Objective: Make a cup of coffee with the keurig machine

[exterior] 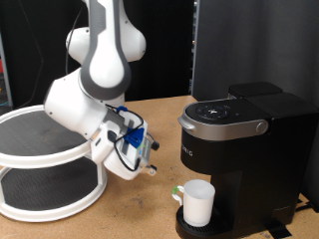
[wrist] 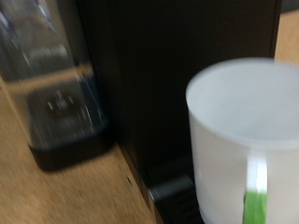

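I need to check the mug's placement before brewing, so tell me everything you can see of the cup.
The cup is a small plain white cylindrical mug, ceramic by its look, standing upright with its open mouth up on the drip tray base of the keurig machine, under the brew head. The wrist view shows something green on its handle. The gripper hangs apart from it, toward the exterior view's left.

Small plain white cylindrical ceramic cup [exterior: 198, 202] stands upright on the drip tray base of the large matte black boxy keurig machine [exterior: 244, 159], under the brew head, mouth open upward. Machine sits at the exterior view's right on the wooden table; silver-grey curved lid handle closed down, round button panel on top. Wrist view: cup [wrist: 241, 140] close, blurred, green mark on its handle, black machine body [wrist: 168, 75] directly behind
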Tool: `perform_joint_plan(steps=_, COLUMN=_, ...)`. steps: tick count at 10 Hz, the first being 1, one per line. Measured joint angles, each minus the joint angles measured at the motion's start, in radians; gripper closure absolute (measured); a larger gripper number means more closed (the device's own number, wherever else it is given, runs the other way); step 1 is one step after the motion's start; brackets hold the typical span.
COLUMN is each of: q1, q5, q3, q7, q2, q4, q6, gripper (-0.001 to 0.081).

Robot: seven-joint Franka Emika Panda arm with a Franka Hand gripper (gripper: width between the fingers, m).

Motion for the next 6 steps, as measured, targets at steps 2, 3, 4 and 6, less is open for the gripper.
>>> perform_joint_plan(steps=2, q1=-0.028, q5=-0.023, q3=-0.033, q7=0.04, q2=-0.057, q4=-0.005, q6=-0.108, gripper=0.0003)
perform_joint_plan(steps=3, q1=-0.038, q5=-0.028, q3=-0.043, q7=0.066, q2=-0.087, q4=-0.005, q6=-0.147, gripper=0.0003)
perform_joint_plan(steps=4, q1=-0.045, q5=-0.03, q3=-0.054, q7=0.09, q2=-0.117, q4=-0.005, q6=-0.183, gripper=0.0003)
perform_joint_plan(steps=6, q1=-0.055, q5=-0.032, q3=-0.072, q7=0.136, q2=-0.177, q4=-0.001, q6=-0.245, gripper=0.0003)
